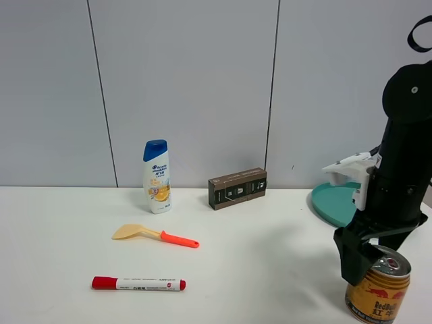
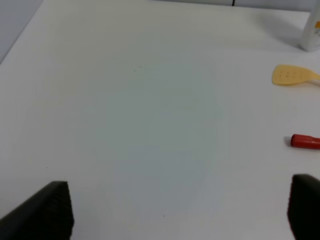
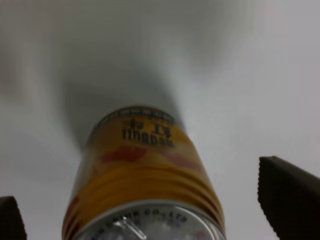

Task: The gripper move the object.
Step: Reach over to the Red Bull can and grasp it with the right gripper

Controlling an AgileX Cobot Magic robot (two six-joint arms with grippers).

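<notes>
The gold Red Bull can (image 1: 378, 293) stands upright on the white table at the front right. My right gripper (image 1: 368, 260) hangs over the can's top, its black fingers (image 1: 352, 256) reaching down beside the rim. In the right wrist view the can (image 3: 145, 170) sits between the two spread fingers (image 3: 287, 195), and neither touches it; the right gripper (image 3: 142, 200) is open. My left gripper (image 2: 177, 210) is open and empty over bare table; it does not show in the exterior high view.
A white blue-capped shampoo bottle (image 1: 156, 177) and a brown box (image 1: 237, 188) stand at the back. A teal plate (image 1: 335, 202) lies behind the right arm. A yellow spatula (image 1: 154, 235) and a red marker (image 1: 138, 283) lie front left.
</notes>
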